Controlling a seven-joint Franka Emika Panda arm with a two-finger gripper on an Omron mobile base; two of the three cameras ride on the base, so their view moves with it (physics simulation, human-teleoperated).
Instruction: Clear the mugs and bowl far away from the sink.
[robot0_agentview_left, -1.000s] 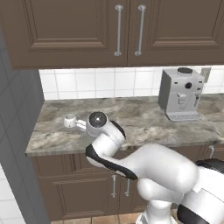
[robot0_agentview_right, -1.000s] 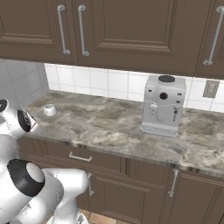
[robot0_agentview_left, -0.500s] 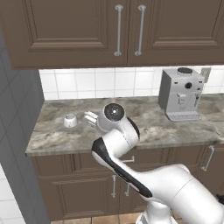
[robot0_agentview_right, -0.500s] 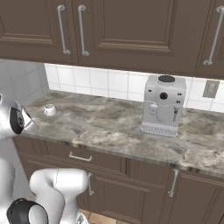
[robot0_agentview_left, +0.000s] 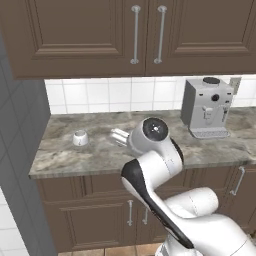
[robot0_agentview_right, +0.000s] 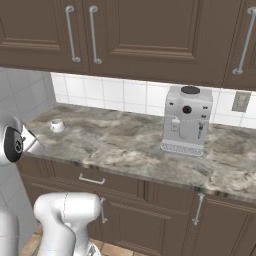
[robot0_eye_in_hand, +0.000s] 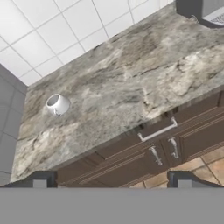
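Mug (robot0_agentview_left: 80, 138) near the tabletop's (robot0_agentview_left: 100, 155) left end looks light, rigid and slick, so I'd pinch its rim wall with my claw (robot0_agentview_left: 119, 136), jaws spread wide and empty.

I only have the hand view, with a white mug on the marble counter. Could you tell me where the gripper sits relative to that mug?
Observer: In the left base view the gripper is to the right of the white mug, clear of it and open, with its fingers pointing toward the mug.
Operator: Thank you. What is the grey thing cut off at my top corner?
Observer: It is a grey coffee machine, standing at the back of the counter against the tiles.
Operator: Is there anything overhead?
Observer: Closed dark-brown wall cabinets with long metal handles hang above the counter.
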